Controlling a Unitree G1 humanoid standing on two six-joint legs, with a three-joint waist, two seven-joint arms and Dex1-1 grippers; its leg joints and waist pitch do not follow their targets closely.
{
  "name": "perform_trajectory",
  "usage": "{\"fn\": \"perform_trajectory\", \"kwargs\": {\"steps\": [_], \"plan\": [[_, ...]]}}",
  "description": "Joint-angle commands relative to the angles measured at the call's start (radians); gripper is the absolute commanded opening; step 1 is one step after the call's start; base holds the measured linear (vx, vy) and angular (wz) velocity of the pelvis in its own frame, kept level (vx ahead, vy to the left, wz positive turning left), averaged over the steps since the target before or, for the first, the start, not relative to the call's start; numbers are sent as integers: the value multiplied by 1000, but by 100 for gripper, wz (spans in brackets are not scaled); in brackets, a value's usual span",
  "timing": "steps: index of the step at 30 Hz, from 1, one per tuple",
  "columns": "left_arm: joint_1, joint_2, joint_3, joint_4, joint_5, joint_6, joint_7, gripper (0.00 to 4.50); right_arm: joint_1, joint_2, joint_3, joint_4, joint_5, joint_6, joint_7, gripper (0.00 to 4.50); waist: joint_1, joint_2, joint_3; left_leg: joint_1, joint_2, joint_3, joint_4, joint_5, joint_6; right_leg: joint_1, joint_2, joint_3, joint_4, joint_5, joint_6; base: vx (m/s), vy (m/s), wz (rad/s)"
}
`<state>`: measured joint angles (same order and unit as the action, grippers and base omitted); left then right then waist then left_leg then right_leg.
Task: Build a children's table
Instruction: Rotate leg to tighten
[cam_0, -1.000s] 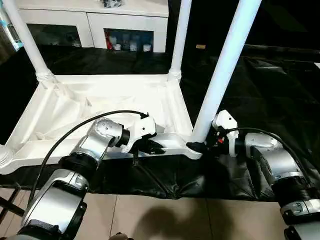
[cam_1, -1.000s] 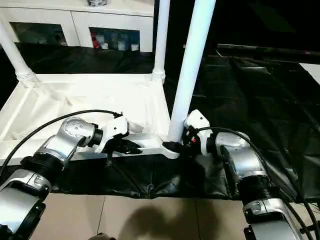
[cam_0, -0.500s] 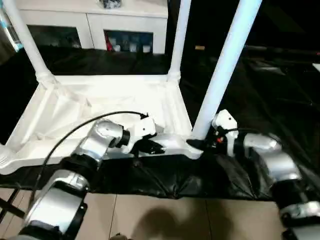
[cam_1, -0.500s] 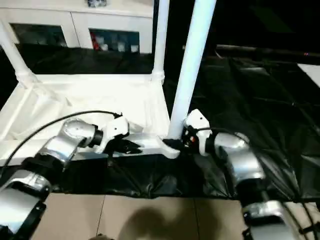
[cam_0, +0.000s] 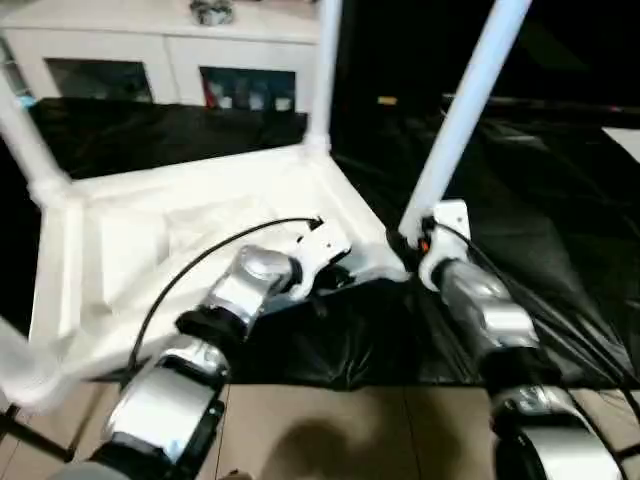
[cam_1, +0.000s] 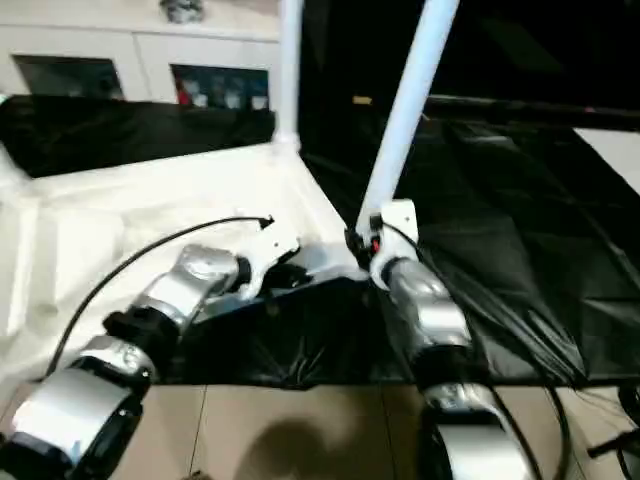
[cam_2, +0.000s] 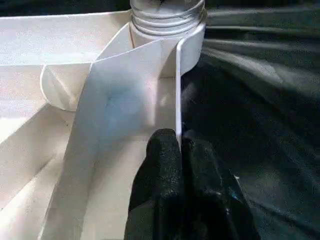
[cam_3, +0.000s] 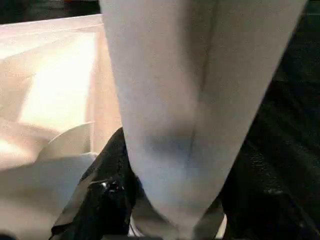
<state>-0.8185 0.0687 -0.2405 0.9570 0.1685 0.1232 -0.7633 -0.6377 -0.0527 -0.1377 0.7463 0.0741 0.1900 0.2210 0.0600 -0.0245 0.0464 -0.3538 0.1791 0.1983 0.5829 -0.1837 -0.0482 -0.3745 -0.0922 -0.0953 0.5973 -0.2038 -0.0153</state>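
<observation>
The table top (cam_0: 200, 215) lies upside down on the black sheet (cam_0: 560, 230), filling the left and centre of the head view. The near-right leg (cam_0: 462, 110) rises from its lower-right corner socket, long axis slanting toward the upper right. The right gripper (cam_0: 405, 240), the nearer arm, has its jaws clasped round that leg's base. The left gripper (cam_2: 181, 150), just left, is clenched on the top's thin rim.
</observation>
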Motion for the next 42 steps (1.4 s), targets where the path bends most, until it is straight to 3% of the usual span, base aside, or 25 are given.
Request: {"fn": "perform_trajectory", "kwargs": {"steps": [1, 2, 5, 7, 10, 11, 16, 18, 20, 21, 27, 30, 36, 42], "plan": [[-55, -87, -10, -39, -17, -35, 32, 0, 10, 110, 73, 71, 17, 20, 47, 230, -3, 8, -51, 15, 63, -39, -86, -337, -29, 18, -83, 64, -92, -302, -177, 0, 0, 0], [-55, -88, -11, -38, -16, -35, 34, 0, 8, 114, 74, 74, 12, 10, 48, 264, -1, 7, -52, 14, 63, -35, -84, -313, -15, 20, -83, 65, -89, -262, -187, 0, 0, 0], [-28, -66, -29, -60, -16, -71, -26, 0, -2, 109, 71, 71, 9, -22, 78, 267, 0, 5, -54, 7, 61, -32, -82, -252, 16, 29, -83, 65, -80, -190, -206, 0, 0, 0], [-16, -54, -32, -70, -18, -83, -50, 0, -3, 97, 73, 70, 5, -30, 88, 293, 3, 7, -57, 9, 61, -29, -78, -213, 34, 30, -82, 65, -75, -146, -219, 0, 0, 0], [8, -24, -39, -87, -23, -100, -103, 0, -1, 59, 81, 66, 1, -53, 136, 314, 3, 7, -60, 4, 63, -29, -77, -176, 50, 36, -82, 63, -67, -93, -234, 0, 0, 0], [16, -10, -41, -94, -24, -112, -124, 0, 7, 39, 85, 53, 2, -56, 166, 324, 2, 7, -62, 0, 62, -29, -73, -146, 70, 39, -80, 62, -60, -38, -250, 0, 0, 0], [40, 41, -49, -115, -30, -144, -207, 0, 41, -46, 117, -3, -6, -45, 296, 358, 3, 3, -61, 1, 63, -25, -69, -130, 100, 40, -80, 62, -57, -13, -269, 0, 0, 0], [45, 70, -51, -117, -30, -161, -243, 0, 59, -104, 145, -31, -21, -39, 373, 388, 8, 6, -59, 7, 66, -23, -69, -156, 96, 35, -80, 63, -63, -55, -263, 0, 0, 0], [49, 86, -55, -123, -34, -170, -273, 0, 69, -133, 155, -48, -20, -33, 424, 407, 6, 7, -57, 3, 67, -26, -73, -167, 83, 37, -79, 61, -63, -79, -258, 0, 0, 0], [56, 104, -57, -135, -41, -178, -316, 0, 84, -173, 175, -73, -19, -30, 514, 407, 6, 2, -58, 3, 68, -26, -73, -174, 81, 39, -80, 61, -62, -89, -255, 0, 0, 0], [66, 137, -62, -153, -60, -193, -413, 0, 118, -263, 242, -138, -16, -9, 697, 447, 25, 1, -63, -2, 70, -21, -62, -105, 112, 39, -78, 59, -47, 7, -275, 0, 0, 0], [71, 155, -71, -166, -72, -195, -467, 0, 125, -301, 274, -162, -32, -13, 739, 447, 31, 0, -60, -1, 70, -20, -62, -126, 104, 36, -80, 59, -52, -37, -268, 0, 0, 0], [77, 164, -71, -176, -78, -195, -498, 0, 119, -310, 266, -166, -23, -16, 761, 447, 31, 0, -60, 0, 70, -22, -63, -142, 80, 33, -80, 60, -54, -77, -262, 0, 0, 0], [81, 169, -74, -182, -83, -192, -510, 0, 120, -312, 257, -192, 18, -12, 785, 447, 34, -1, -65, -2, 69, -21, -58, -97, 102, 36, -78, 59, -44, -2, -277, 0, 0, 0]]}}
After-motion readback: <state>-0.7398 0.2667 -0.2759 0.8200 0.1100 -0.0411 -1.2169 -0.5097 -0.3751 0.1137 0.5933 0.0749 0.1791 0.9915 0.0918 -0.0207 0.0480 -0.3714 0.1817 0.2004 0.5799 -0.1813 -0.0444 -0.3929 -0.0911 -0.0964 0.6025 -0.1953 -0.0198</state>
